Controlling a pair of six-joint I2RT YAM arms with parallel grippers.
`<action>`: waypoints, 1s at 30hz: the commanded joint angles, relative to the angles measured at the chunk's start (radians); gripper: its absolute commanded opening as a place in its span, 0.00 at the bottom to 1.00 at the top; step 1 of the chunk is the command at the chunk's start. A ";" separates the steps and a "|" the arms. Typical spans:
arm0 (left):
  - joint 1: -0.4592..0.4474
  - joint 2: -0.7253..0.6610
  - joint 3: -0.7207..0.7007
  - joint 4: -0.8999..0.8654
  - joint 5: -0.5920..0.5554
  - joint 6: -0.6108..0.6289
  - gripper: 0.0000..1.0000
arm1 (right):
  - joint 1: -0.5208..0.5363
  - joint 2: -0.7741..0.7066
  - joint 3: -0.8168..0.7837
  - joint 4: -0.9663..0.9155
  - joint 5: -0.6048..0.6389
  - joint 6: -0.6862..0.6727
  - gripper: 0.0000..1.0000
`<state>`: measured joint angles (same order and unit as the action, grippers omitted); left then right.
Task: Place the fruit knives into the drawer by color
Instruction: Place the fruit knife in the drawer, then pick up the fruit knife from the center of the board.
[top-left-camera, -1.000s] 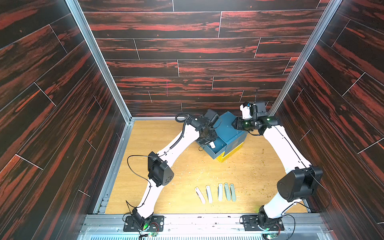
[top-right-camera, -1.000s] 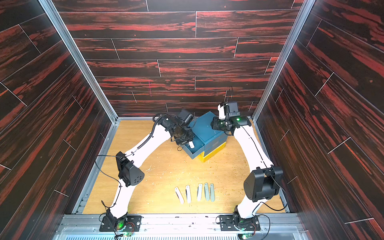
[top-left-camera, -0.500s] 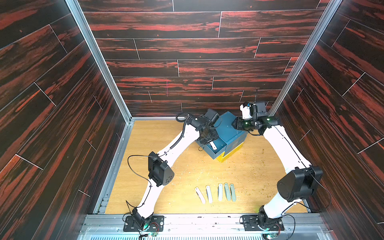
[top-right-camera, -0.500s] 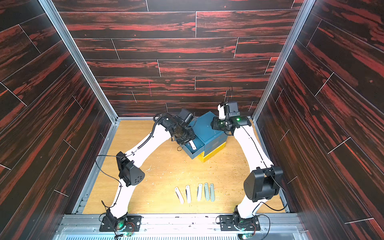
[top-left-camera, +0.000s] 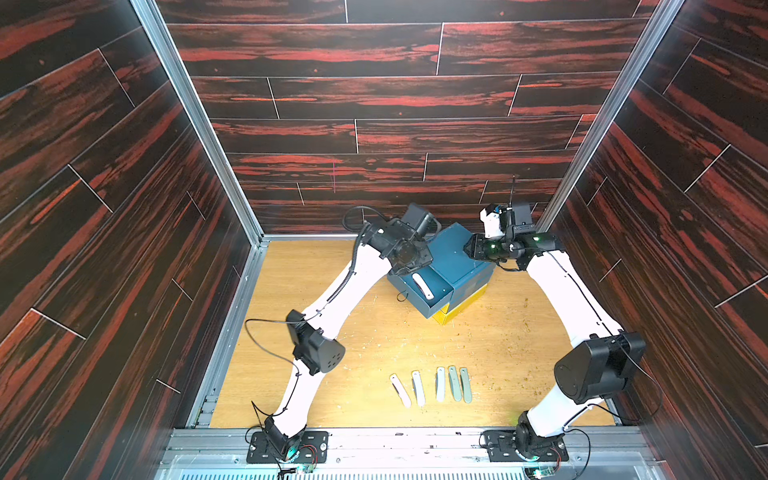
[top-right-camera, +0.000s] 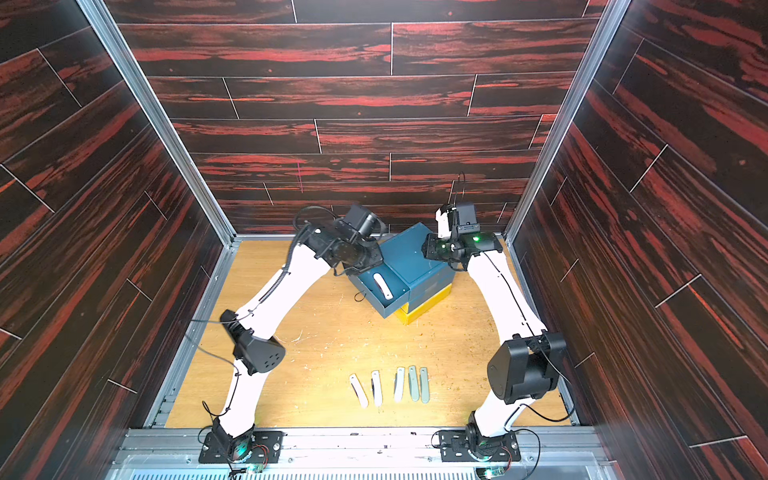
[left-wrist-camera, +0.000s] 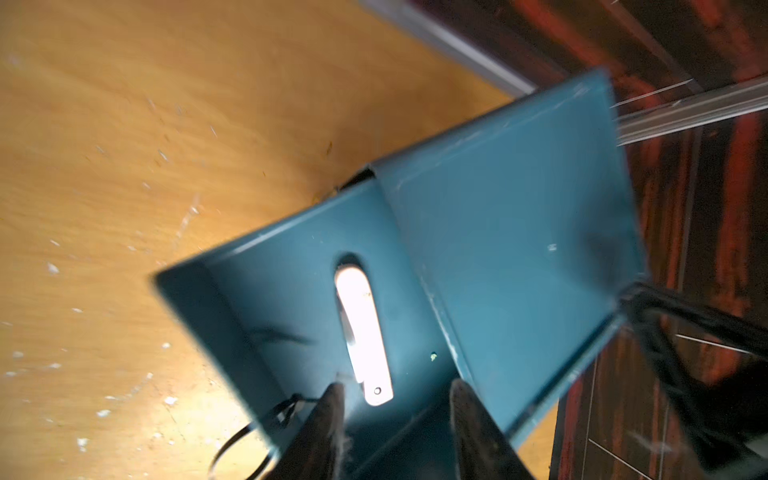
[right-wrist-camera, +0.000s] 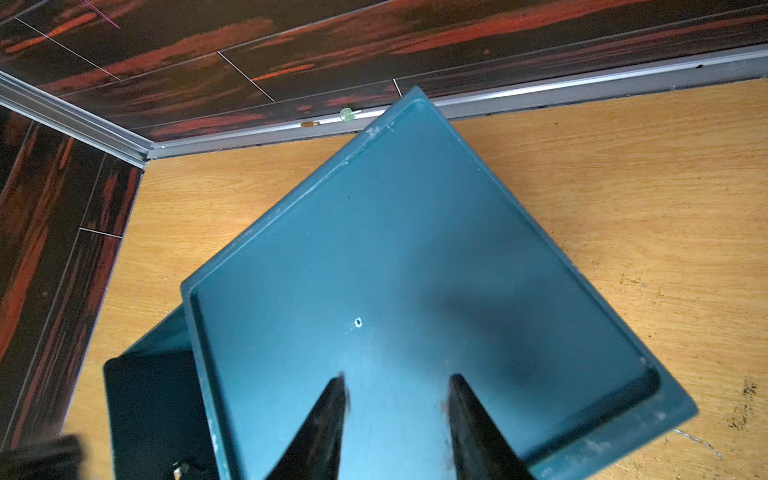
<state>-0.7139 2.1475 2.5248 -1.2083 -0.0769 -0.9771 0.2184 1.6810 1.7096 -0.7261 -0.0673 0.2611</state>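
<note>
A white knife (top-left-camera: 422, 286) is seen lying flat on the floor of the pulled-out teal drawer (left-wrist-camera: 291, 291), released and touched by nothing. The left gripper (left-wrist-camera: 397, 386) is held just above one end of the knife, its jaws parted about halfway and empty. The first knife can therefore be counted as stowed, and this drawer is judged to be taken for the pale colour.

Five knives are left on the counter (top-left-camera: 365, 345) in a row near its front edge: three pale knives (top-left-camera: 418, 388) and, just beside them, two grey-green knives (top-left-camera: 454, 383). The right gripper (right-wrist-camera: 397, 379) is poised over the top of the teal cabinet (top-left-camera: 457, 253), jaws likewise half parted, nothing held; whether the cabinet is touched cannot be told.

A second earlier, the knife was pinched in narrower jaws over the drawer. Now the jaws are widened and the knife is set down. The right arm and the row are unchanged.
</note>
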 joint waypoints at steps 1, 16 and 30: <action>-0.011 -0.163 -0.077 -0.038 -0.066 0.059 0.46 | 0.002 0.002 -0.018 -0.011 0.004 -0.005 0.44; -0.097 -0.678 -1.007 0.150 -0.014 -0.065 0.48 | 0.003 0.011 -0.009 -0.015 0.004 -0.010 0.44; -0.200 -0.636 -1.275 0.250 0.121 -0.260 0.56 | 0.004 0.003 0.009 -0.027 0.014 -0.009 0.44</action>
<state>-0.8974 1.5051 1.2869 -0.9779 0.0105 -1.1664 0.2184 1.6814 1.7096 -0.7368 -0.0597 0.2569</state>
